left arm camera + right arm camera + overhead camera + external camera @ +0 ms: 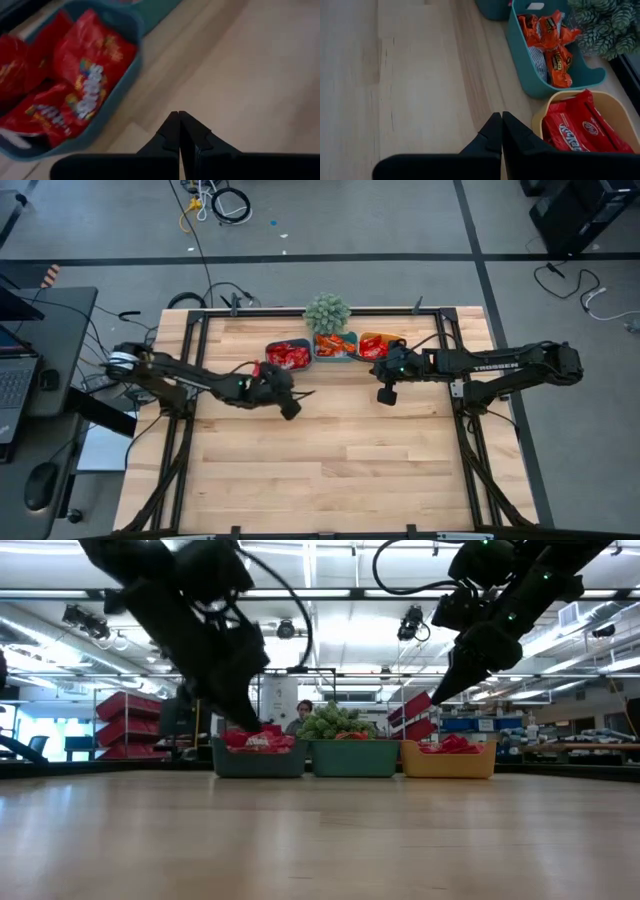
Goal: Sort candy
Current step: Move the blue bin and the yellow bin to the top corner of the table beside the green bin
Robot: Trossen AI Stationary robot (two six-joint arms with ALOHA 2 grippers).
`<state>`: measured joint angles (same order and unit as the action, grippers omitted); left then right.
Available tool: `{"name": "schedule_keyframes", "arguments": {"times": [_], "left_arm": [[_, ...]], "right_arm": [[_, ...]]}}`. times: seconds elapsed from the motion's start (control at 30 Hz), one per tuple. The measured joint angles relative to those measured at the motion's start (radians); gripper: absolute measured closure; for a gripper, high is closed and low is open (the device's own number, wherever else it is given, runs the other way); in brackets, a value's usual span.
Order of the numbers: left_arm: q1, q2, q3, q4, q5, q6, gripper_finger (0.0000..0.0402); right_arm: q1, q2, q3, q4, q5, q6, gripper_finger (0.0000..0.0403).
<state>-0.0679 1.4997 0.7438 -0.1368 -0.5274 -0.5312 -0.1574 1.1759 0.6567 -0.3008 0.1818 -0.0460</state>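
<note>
Three small trays stand in a row at the table's far edge. A blue tray (288, 355) holds red candy packets (75, 85). The teal tray (530, 75) in the middle holds orange candy packets (547, 40). A yellow tray (540, 117) holds red candy bars (580, 125). My left gripper (179, 117) is shut with nothing in it, above bare wood just near of the blue tray (127, 75). My right gripper (498, 117) is shut with nothing in it too. It hovers near of the yellow tray (378, 343).
A small green potted plant (327, 312) stands behind the teal tray at the far edge. The black frame rails (190, 380) run along the table's left and right sides. The wooden top (330, 470) near of both grippers is bare.
</note>
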Motion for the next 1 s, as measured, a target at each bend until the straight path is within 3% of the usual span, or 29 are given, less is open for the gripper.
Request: {"name": "schedule_keyframes", "arguments": {"times": [0.23,0.67,0.83,1.0], "left_arm": [[0.079,0.125,-0.002,0.056,-0.012,0.006,0.0402],[0.162,0.232,-0.002,0.215,-0.07,0.027,0.0402],[0.179,0.234,-0.002,0.214,-0.094,0.035,0.0402],[0.188,0.234,-0.002,0.204,-0.1,0.082,0.0402]], "right_arm": [[0.0,0.0,0.0,0.001,0.0,-0.007,0.0403],[-0.005,0.0,0.0,0.004,0.012,-0.014,0.0403],[-0.044,0.0,0.0,-0.095,0.117,0.045,0.0403],[-0.085,0.0,0.0,-0.223,-0.009,0.16,0.0403]]}}
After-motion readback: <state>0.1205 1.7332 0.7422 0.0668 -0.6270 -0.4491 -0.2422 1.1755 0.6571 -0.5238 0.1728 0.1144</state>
